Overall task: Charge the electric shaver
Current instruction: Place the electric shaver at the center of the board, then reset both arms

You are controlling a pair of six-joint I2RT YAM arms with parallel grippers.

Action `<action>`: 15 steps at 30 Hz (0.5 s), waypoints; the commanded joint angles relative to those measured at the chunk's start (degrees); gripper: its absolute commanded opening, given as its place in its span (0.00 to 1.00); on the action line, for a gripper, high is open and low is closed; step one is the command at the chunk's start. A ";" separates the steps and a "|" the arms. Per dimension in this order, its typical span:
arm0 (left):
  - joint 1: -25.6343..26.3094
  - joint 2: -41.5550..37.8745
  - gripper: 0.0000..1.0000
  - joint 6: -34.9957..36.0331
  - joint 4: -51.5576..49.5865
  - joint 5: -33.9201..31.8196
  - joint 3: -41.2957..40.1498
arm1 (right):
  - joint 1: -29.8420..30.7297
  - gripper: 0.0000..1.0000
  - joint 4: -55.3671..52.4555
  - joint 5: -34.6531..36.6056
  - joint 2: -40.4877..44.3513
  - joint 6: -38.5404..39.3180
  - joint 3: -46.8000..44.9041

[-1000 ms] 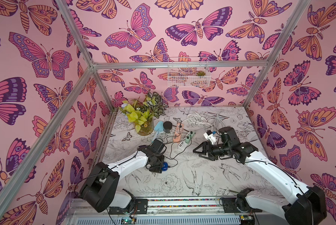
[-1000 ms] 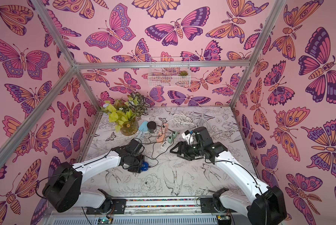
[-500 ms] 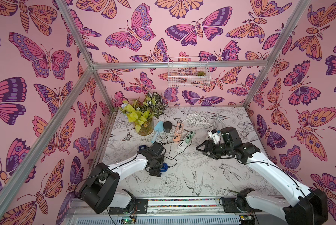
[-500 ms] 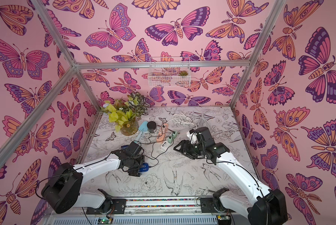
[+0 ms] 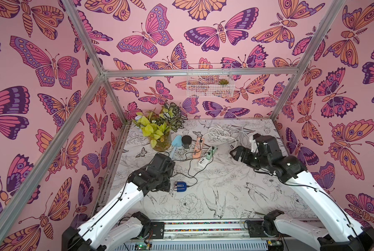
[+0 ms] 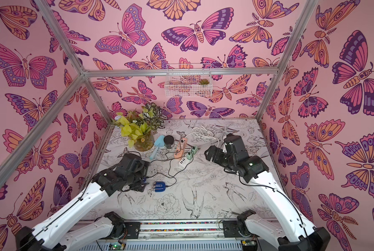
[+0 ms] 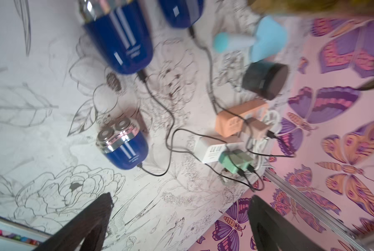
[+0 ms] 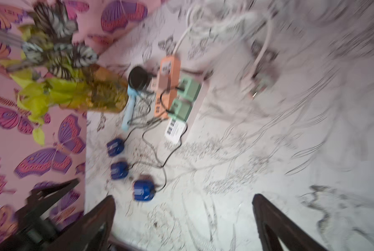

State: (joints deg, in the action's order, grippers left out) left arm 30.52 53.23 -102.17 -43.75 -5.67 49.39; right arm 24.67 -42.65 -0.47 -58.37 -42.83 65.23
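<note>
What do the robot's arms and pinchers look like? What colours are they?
The left arm and the right arm both have smooth white shells with chunky black joints. A thin black cable runs along the outside. The left gripper and right gripper each have two dark, pointed, wedge-shaped fingers.

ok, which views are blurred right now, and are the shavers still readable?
Both top views: sharp, evenly lit, blue shaver crisp. Left wrist: moderate motion blur, yet shaver heads and green adapter are readable. Right wrist: heavy smear; the three shavers are only blue blobs, the orange power strip soft.
</note>
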 commanded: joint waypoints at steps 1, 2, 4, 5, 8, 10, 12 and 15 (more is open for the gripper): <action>-4.68 -2.85 1.00 12.79 -10.64 -11.52 3.02 | -0.39 0.99 -7.86 25.01 1.11 3.69 3.94; -6.36 -3.26 1.00 17.12 -12.42 -14.61 4.46 | -0.41 0.99 -8.38 31.79 1.06 3.17 3.91; -8.54 -2.86 1.00 22.60 -17.06 -22.18 7.35 | -1.48 0.99 -5.13 37.66 1.91 6.59 1.33; -9.04 -2.10 1.00 23.65 -20.07 -27.57 8.75 | -3.33 0.99 -3.43 37.12 2.32 7.79 -0.03; -9.87 -0.38 1.00 31.29 -21.51 -42.45 8.92 | -7.32 0.99 9.46 33.79 4.97 14.81 -9.45; -10.21 0.17 1.00 39.09 -17.51 -50.74 5.80 | -9.43 0.99 15.90 33.19 6.74 16.94 -15.42; -10.74 0.98 1.00 47.95 -10.22 -57.57 0.46 | -9.86 0.99 24.74 34.53 7.52 20.42 -22.13; -12.58 0.86 1.00 80.95 20.46 -51.78 -13.28 | -10.69 0.99 37.89 36.71 7.24 25.39 -31.36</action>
State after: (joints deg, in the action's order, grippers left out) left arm 19.22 53.30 -52.29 -44.60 -53.28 44.40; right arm 14.79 -20.08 32.45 -51.37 -24.77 38.02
